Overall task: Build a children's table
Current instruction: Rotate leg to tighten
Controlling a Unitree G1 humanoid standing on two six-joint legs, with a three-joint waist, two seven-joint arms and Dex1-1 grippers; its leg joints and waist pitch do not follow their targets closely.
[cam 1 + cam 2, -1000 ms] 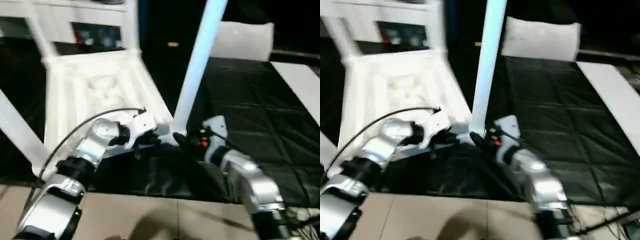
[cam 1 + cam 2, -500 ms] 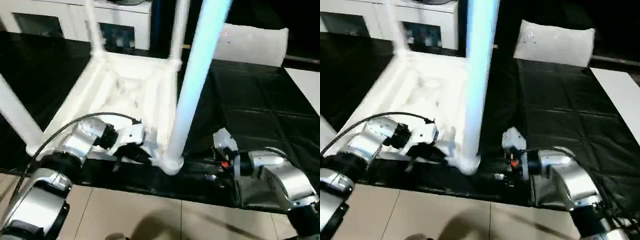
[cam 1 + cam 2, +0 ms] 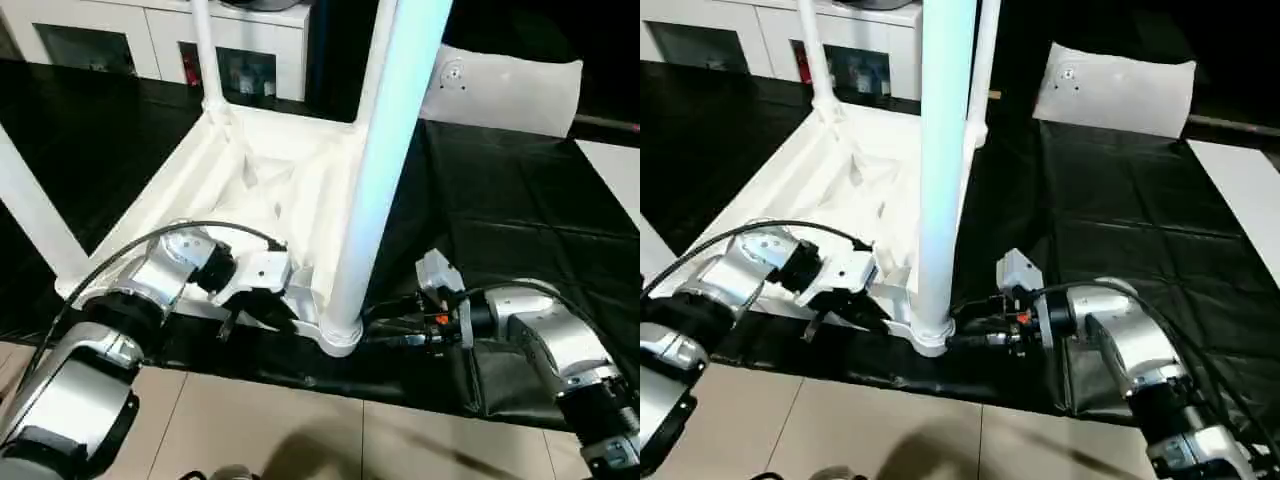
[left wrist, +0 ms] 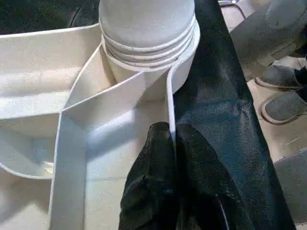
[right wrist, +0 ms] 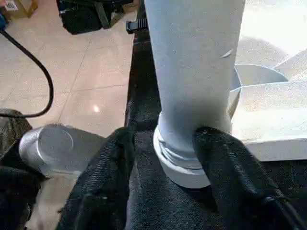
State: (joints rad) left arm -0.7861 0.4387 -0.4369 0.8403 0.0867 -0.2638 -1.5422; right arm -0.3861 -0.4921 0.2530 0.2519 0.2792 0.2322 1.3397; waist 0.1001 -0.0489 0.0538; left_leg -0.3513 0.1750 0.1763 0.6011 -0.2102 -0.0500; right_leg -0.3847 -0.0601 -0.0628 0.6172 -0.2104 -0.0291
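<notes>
The white tabletop (image 3: 250, 190) lies upside down on the black mat, ribs up, with legs standing in its corner sockets. The near leg (image 3: 385, 150) rises from the near socket (image 3: 340, 335). My left gripper (image 3: 262, 312) is shut on the tabletop's thin rim (image 4: 169, 103) just beside that socket. My right gripper (image 3: 385, 325) comes in low from the right and stands open, one finger (image 5: 112, 177) on each side of the near leg's base (image 5: 192, 96). Another leg (image 3: 35, 220) slants up at the left, and two more (image 3: 205, 50) stand at the far corners.
A flat white bag (image 3: 510, 85) lies at the back right of the black mat (image 3: 500, 220), with a white board (image 3: 615, 165) at the right edge. White cabinets (image 3: 150, 40) stand behind. Tiled floor (image 3: 250, 420) lies in front. A person's shoes (image 4: 283, 91) are close to the mat.
The head camera has tilted and shifted. My right gripper, back from the leg's base half a second ago, has come up to it again. The left gripper keeps its hold on the rim.
</notes>
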